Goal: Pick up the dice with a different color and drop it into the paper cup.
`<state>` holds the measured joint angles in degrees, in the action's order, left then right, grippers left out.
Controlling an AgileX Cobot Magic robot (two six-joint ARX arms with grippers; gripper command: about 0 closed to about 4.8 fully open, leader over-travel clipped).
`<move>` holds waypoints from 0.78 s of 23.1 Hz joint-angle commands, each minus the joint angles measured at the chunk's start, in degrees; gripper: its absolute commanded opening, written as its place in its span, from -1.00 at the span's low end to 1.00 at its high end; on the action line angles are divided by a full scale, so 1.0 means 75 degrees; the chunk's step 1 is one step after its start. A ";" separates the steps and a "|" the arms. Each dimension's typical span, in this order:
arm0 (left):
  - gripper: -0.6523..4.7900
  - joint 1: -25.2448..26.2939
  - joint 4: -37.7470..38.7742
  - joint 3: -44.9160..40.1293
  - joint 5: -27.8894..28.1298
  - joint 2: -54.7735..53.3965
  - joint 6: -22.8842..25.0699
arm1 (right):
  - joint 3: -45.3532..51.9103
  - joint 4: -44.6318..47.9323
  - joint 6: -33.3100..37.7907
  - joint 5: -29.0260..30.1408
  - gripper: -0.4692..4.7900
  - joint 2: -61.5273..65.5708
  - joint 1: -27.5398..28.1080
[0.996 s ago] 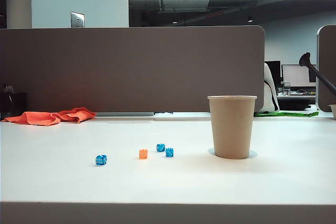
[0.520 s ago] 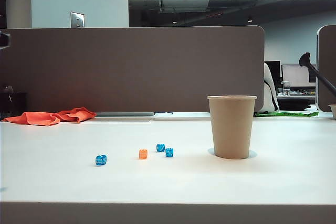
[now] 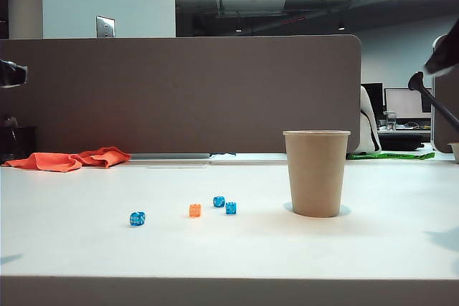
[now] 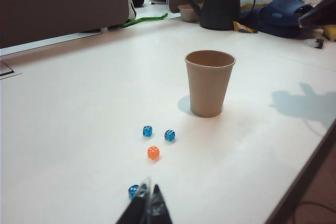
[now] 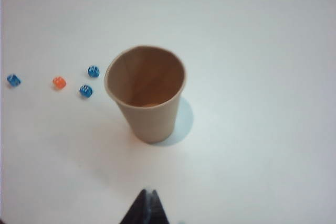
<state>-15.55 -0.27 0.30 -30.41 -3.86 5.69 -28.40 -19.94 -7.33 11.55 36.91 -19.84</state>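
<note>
Exterior view: the orange die (image 3: 195, 210) lies on the white table (image 3: 229, 249), left of the paper cup (image 3: 316, 173), with two blue dice (image 3: 224, 204) just to its right and a third blue die (image 3: 137, 218) farther left. The left gripper (image 4: 148, 203) hovers high at the left edge, fingers pressed together and empty. The right gripper (image 5: 148, 203) hangs at the right edge, its fingers also together, holding nothing.
</note>
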 commanded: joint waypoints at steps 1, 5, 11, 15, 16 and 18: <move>-0.78 0.0006 -0.0562 0.0044 0.0082 -0.0125 0.0204 | -0.0058 0.0137 -0.0026 -0.0933 -0.83 0.0475 -0.0950; -0.78 0.0006 -0.0694 0.0125 0.0463 -0.0475 0.0146 | -0.0064 0.0603 -0.0012 -0.1011 -0.83 0.0845 -0.1370; -0.78 0.0006 -0.0236 0.1131 0.0656 -0.2177 0.0146 | -0.0064 0.0769 0.0154 -0.1046 -0.83 0.0909 -0.1352; -0.78 -0.0026 -0.0082 0.2145 0.0536 -0.3780 0.0160 | -0.0064 0.0845 0.0184 -0.1052 -0.83 0.0909 -0.1352; -0.78 -0.0073 -0.0026 0.2687 0.0495 -0.4610 0.0157 | -0.0064 0.0889 0.0184 -0.1084 -0.83 0.0906 -0.1352; -0.78 -0.0073 0.0163 0.3360 0.0423 -0.5598 0.0157 | -0.0064 0.0933 0.0184 -0.1137 -0.83 0.0906 -0.1352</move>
<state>-16.12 -0.05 23.66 -26.79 -43.86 6.83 -28.47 -14.15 -6.26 3.49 43.79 -29.95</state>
